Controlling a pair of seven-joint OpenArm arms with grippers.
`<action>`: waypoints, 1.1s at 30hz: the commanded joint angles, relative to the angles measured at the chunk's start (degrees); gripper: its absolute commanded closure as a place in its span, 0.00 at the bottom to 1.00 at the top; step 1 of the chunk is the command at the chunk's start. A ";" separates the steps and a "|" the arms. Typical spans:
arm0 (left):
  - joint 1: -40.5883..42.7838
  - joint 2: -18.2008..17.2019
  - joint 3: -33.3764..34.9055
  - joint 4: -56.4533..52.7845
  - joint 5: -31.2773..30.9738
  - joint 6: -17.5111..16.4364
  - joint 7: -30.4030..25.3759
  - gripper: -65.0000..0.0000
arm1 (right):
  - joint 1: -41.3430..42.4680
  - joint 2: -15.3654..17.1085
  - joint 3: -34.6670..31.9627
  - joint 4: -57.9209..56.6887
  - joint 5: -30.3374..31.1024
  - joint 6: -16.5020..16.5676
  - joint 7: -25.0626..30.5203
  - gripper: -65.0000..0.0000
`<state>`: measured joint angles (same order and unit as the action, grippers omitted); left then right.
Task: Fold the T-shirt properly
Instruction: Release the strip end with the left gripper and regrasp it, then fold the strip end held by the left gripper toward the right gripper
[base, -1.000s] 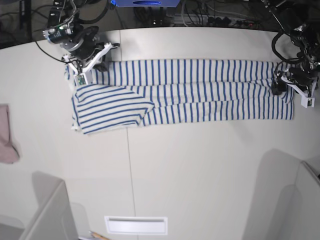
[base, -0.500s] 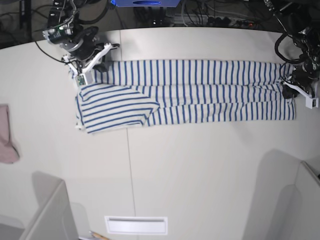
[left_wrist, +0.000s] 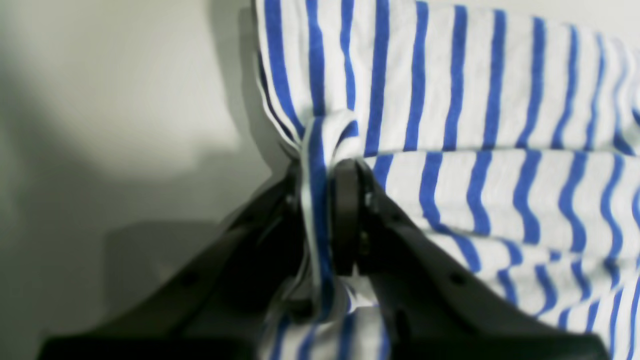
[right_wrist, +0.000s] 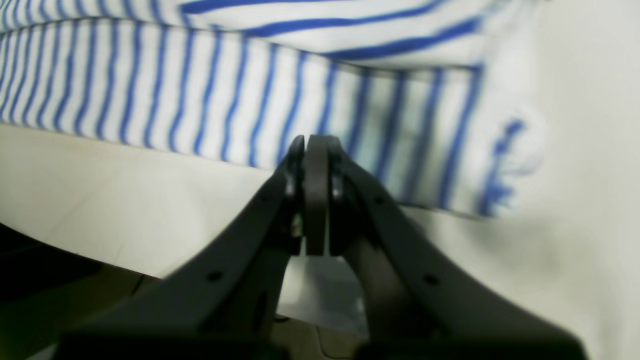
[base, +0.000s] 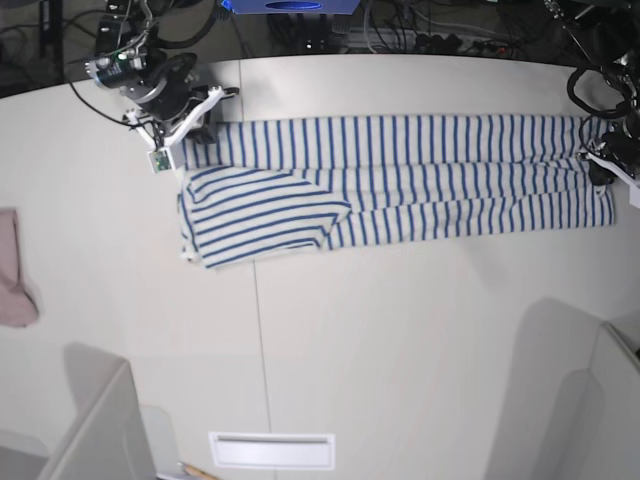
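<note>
Shirt: the shirt (base: 400, 185) lies flat on the white table (base: 400, 350) as a long band, running from the far left part of the base view to the right edge. One sleeve part is folded over at the left end of the band, with its stripes slanted.

Left claw: the left claw (left_wrist: 325, 215) is at the right end of the shirt in the base view. Its jaws are pressed together on a bunched fold of the striped cloth; the cloth passes between the two pads and comes out above and below them. It holds the shirt.

Right claw: the right claw (right_wrist: 312, 195) is at the far left corner of the shirt in the base view, near the table's far edge. In its wrist view the pads meet with no gap. The shirt edge lies just behind the tips; no cloth is visible between the pads, so I cannot tell if it grips anything.

Pink cloth: a small pink cloth (base: 12, 270) lies at the left edge of the table, well apart from the shirt.
</note>
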<state>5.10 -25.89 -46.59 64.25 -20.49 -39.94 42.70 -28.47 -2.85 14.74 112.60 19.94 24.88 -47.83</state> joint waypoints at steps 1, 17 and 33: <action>-0.58 -1.58 -0.66 2.52 -0.92 -0.06 -1.25 1.00 | 0.03 0.17 0.25 1.12 3.22 0.30 0.93 1.00; 11.91 6.68 5.58 39.88 4.27 9.57 1.83 1.00 | 5.30 2.90 0.51 -0.29 13.95 -0.14 -3.02 1.00; 12.26 21.80 21.75 47.97 21.94 9.75 5.35 1.00 | 7.41 2.98 0.60 -2.49 13.86 -0.14 -3.20 1.00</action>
<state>17.69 -3.79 -24.69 111.02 2.02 -30.37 49.32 -21.45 -0.03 15.22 109.34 32.82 24.45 -52.07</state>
